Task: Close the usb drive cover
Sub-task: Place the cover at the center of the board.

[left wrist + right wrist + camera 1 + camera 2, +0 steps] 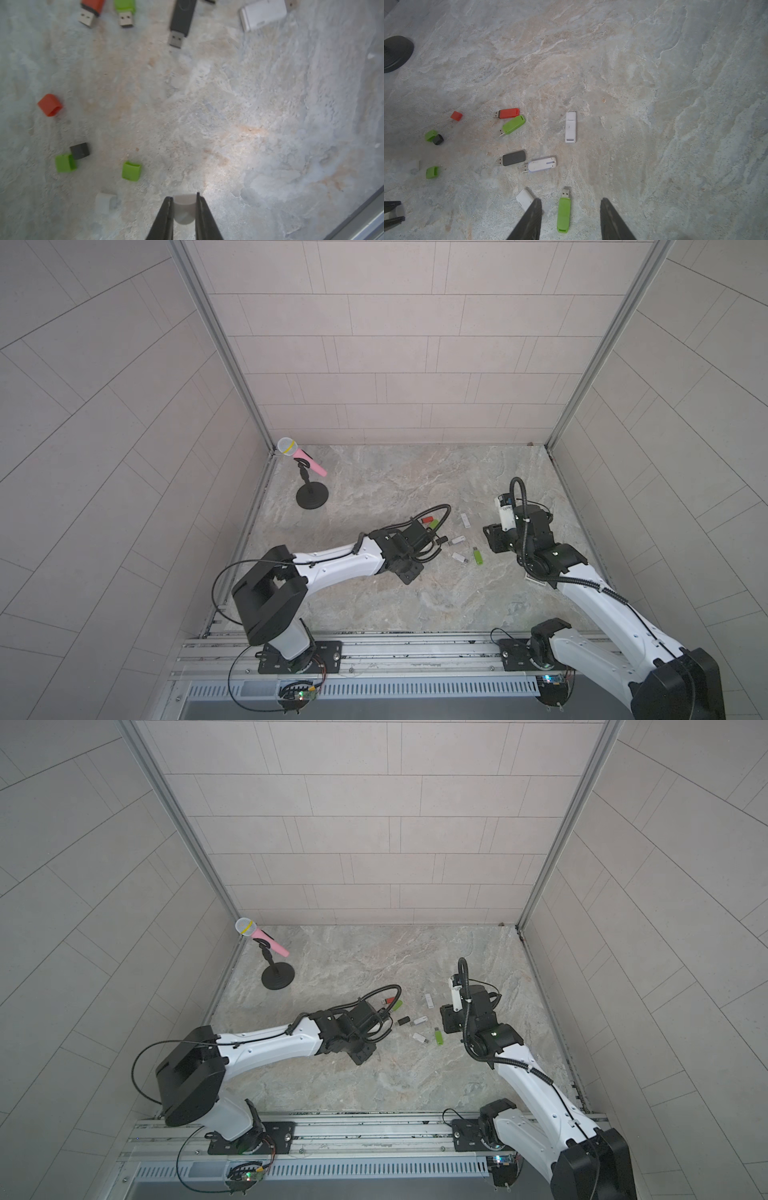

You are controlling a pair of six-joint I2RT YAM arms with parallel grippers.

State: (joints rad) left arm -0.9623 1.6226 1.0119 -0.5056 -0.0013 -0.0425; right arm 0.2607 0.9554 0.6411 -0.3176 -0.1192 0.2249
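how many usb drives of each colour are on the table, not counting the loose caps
red drives: 1
green drives: 2
black drives: 1
white drives: 3
total: 7

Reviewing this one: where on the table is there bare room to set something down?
Bare: the table's back stretch, from mic stand to right wall, and the front strip before the rail. Crowded: the middle, strewn with drives and loose caps.
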